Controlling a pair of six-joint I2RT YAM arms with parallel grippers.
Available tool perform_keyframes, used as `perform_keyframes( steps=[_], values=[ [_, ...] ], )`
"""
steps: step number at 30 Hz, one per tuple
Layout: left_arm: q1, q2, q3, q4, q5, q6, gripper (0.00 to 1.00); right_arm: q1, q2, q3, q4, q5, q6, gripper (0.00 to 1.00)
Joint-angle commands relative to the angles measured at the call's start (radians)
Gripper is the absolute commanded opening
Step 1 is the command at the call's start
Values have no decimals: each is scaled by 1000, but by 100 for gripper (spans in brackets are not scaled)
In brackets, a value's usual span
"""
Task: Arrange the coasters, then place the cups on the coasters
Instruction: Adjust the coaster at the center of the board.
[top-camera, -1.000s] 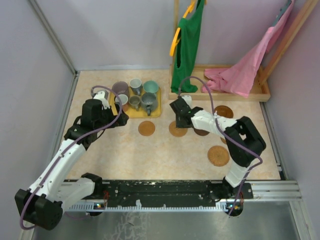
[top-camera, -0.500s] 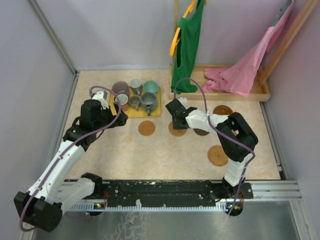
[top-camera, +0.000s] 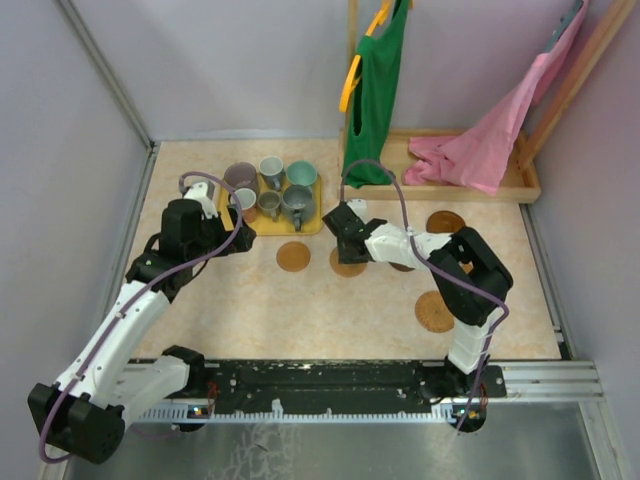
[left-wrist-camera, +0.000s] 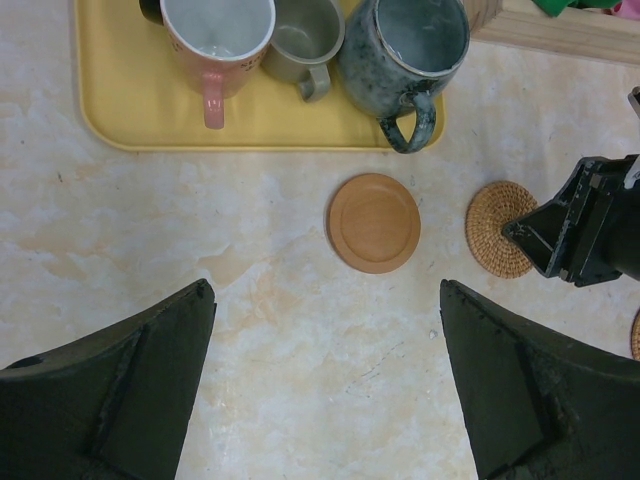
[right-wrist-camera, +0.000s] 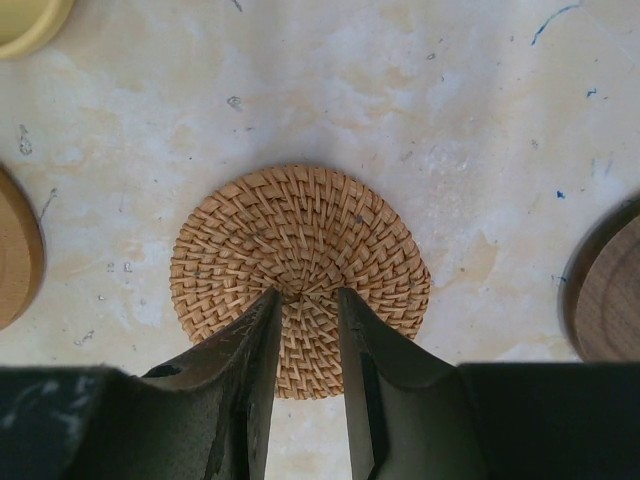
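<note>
Several cups (top-camera: 271, 168) stand on a yellow tray (top-camera: 312, 226) at the back left. The left wrist view shows a pinkish cup (left-wrist-camera: 215, 30), a small grey one (left-wrist-camera: 305, 35) and a dark blue-grey mug (left-wrist-camera: 405, 45). A smooth wooden coaster (top-camera: 293, 256) lies in front of the tray. Beside it is a woven coaster (right-wrist-camera: 300, 220). My right gripper (right-wrist-camera: 308, 295) has its fingertips down on the woven coaster's middle, the jaws a narrow gap apart with nothing between them. My left gripper (left-wrist-camera: 325, 290) hovers wide open over bare table near the tray.
Three more coasters lie to the right: a dark one (top-camera: 405, 266), one further back (top-camera: 445, 221) and one nearer (top-camera: 436, 311). A wooden rack base (top-camera: 520, 190) with green and pink clothes stands at the back right. Walls close in on both sides.
My right gripper has moved left with the woven coaster under its fingertips, closer to the smooth wooden coaster. The left arm has stayed put.
</note>
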Motion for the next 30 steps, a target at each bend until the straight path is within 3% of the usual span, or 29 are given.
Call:
perform_keyframes(
  steps=[1,15,30],
  values=[
    [5,-7,-9,-2,-1,6,98,23,-1,-11,-4,8,32,31],
    [5,-15,-1,-4,5,9,98,-48,-166,47,-50,143,-41,32],
    [4,6,-29,26,62,15,98,-101,-542,-273,-264,176,97,32]
  ],
)
